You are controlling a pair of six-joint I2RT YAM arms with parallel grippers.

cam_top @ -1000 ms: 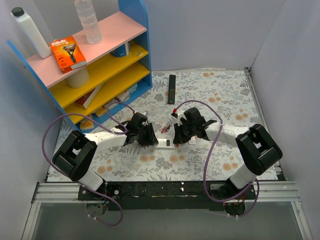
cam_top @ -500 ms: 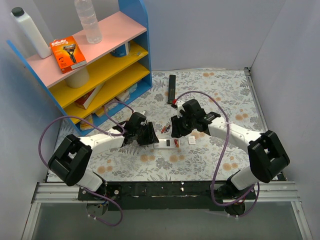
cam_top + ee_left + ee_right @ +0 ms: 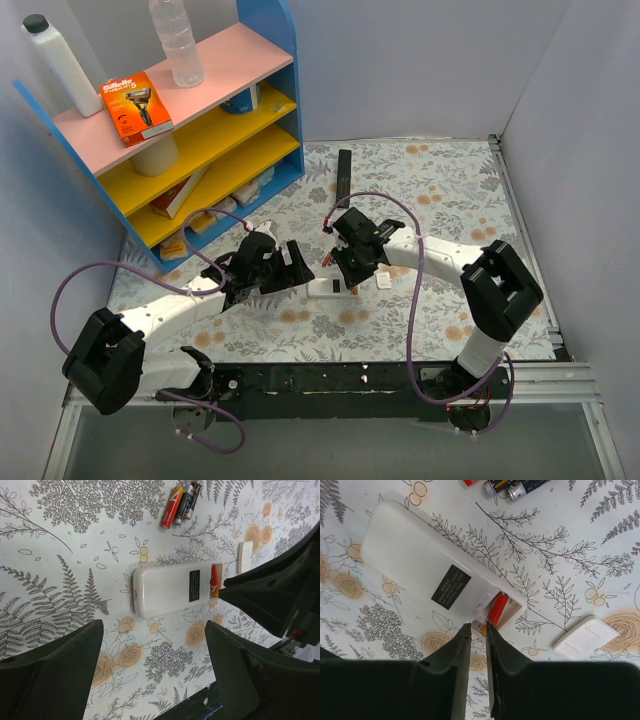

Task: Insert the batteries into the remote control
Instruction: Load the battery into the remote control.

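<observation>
The remote (image 3: 420, 560) lies back-up on the table (image 3: 75, 555), one battery (image 3: 498, 608) seated; right fingers (image 3: 452, 665) nearly closed, empty, left fingers (image 3: 50, 670) spread wide.

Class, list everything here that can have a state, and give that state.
Remote: back up, compartment open, one battery in it.
Cover: off, lying beside the remote.
Spare batteries: loose, outside the remote.
Left tool: open above the remote.
Right tool: almost shut at the loaded battery.
</observation>
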